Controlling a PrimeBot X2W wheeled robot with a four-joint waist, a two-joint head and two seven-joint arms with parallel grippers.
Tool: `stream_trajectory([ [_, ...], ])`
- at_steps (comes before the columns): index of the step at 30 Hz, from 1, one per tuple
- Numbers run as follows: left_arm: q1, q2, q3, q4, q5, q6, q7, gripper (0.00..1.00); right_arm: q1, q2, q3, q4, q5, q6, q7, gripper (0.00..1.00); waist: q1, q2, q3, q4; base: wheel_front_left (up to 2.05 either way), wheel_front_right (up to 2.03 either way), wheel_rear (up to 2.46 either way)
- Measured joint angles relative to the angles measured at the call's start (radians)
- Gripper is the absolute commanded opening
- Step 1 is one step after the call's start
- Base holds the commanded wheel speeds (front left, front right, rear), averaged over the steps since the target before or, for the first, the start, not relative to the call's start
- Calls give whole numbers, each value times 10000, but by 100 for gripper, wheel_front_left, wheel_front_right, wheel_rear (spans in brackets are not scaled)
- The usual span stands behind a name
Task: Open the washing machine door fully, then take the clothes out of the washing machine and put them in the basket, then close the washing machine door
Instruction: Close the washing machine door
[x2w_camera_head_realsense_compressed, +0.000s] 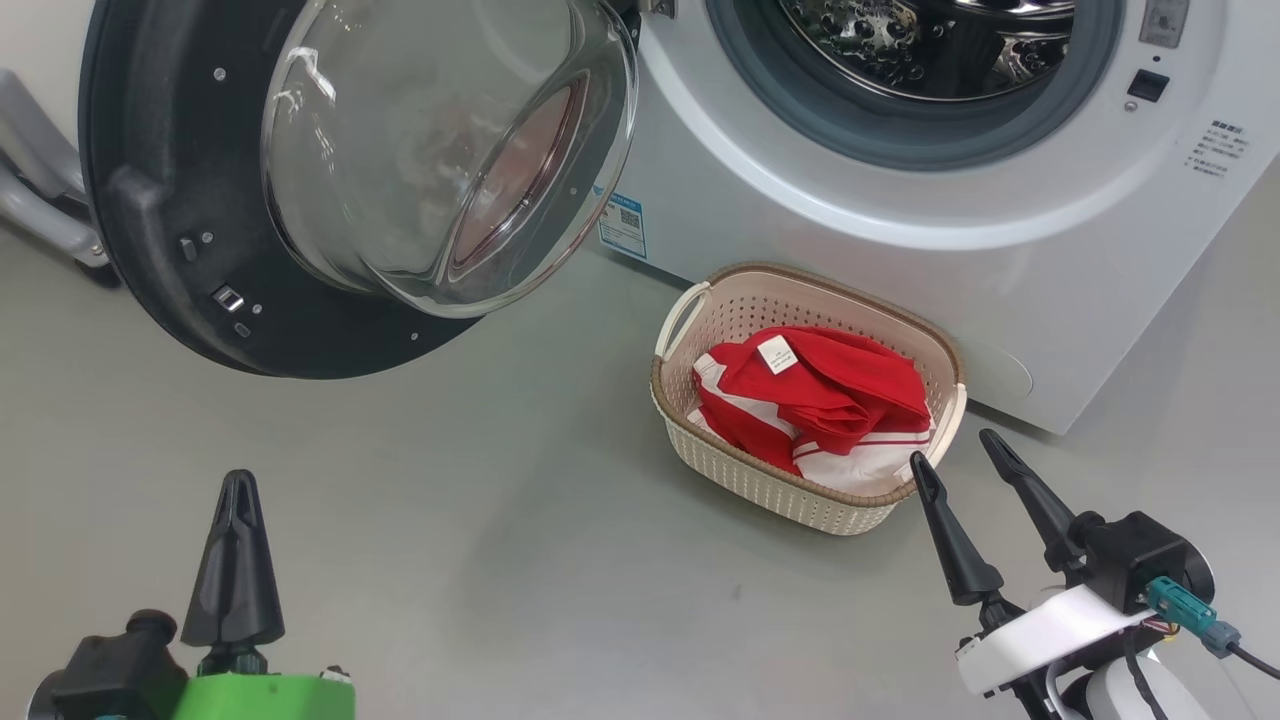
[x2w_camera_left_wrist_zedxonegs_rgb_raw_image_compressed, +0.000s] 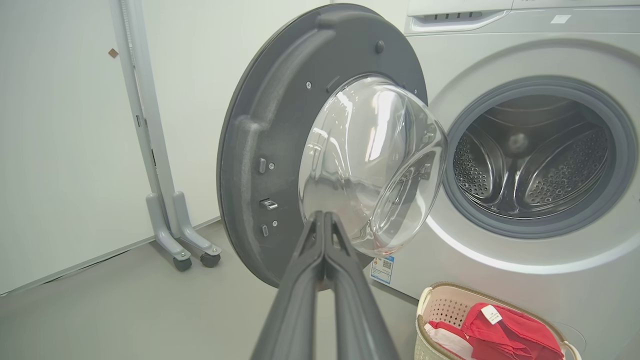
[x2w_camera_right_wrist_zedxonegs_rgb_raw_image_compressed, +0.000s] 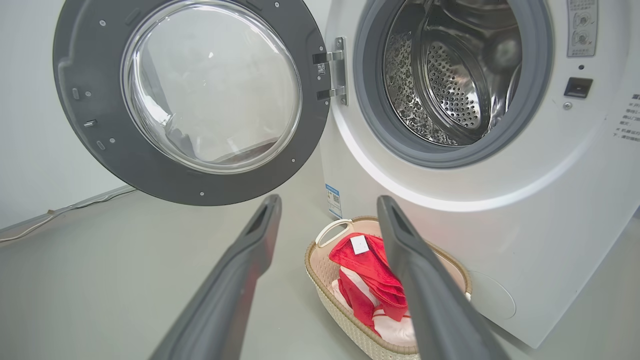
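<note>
Head view first: we've got the washing machine door (x2w_camera_head_realsense_compressed: 170, 200) swung wide open at the far left. Our left gripper (x2w_camera_head_realsense_compressed: 238, 490) is at the near left, fingers pressed together on nothing, pointing toward the door's lower rim but well apart from it. The right gripper (x2w_camera_head_realsense_compressed: 952, 450) sits near right with its 2 fingers spread and empty, tips just beside the near-right corner of the basket (x2w_camera_head_realsense_compressed: 800, 275). The clothes (x2w_camera_head_realsense_compressed: 820, 390) are piled in that basket, which stands on the floor right in front of the washing machine (x2w_camera_head_realsense_compressed: 800, 200). Left wrist view: the closed fingers line up on the door's inner face, around the bottom of the glass bowl (x2w_camera_left_wrist_zedxonegs_rgb_raw_image_compressed: 370, 160), and the drum (x2w_camera_left_wrist_zedxonegs_rgb_raw_image_compressed: 535, 165) off to the right looks empty to us. Right wrist view: the door is on the left with the hinge (x2w_camera_right_wrist_zedxonegs_rgb_raw_image_compressed: 336, 75) on its right edge beside the drum opening, so the free edge is the far-left one. Our read: unloading's done and only the closing is left. The left arm is the nearer one, and it'd have to get round the free edge and push the door rightward toward the machine.
</note>
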Motion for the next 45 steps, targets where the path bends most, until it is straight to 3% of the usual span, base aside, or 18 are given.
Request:
stream_trajectory([
  [6,-6,-2,570,-433,-109,-90,0,0,0,-213,-63,-157,-23,0,0,100,0,0,253,-3,0,0,0],
  [12,-123,29,1446,-688,-376,-447,-2,0,5,-368,-267,-453,-109,-8,0,100,0,0,577,-10,0,0,0],
  [18,-339,915,2514,-637,-382,-702,-2,0,20,-499,-334,-621,-199,-13,0,100,0,0,950,-72,0,0,0],
  [24,-982,1839,3687,-224,-1043,-863,-4,0,21,-686,-330,-713,-217,-13,2,100,0,0,1288,-389,0,0,0],
  [30,-2156,2424,5137,506,-2803,-876,255,0,4,-892,-359,-890,-291,-13,2,100,0,0,1630,-786,0,0,0],
  [37,-4024,2383,6454,1914,-6464,-796,1919,0,-162,-1133,-416,-1028,-326,-13,19,100,0,0,1997,-1272,0,0,0],
  [41,-5277,1952,7306,2913,-8916,-178,3216,0,-267,-1177,-412,-1080,-332,-12,19,100,0,0,2158,-1559,0,0,0],
  [45,-6285,1751,7994,3722,-10529,738,4105,0,-319,-1183,-414,-1081,-332,-12,19,100,0,0,2267,-1833,0,0,0],
])
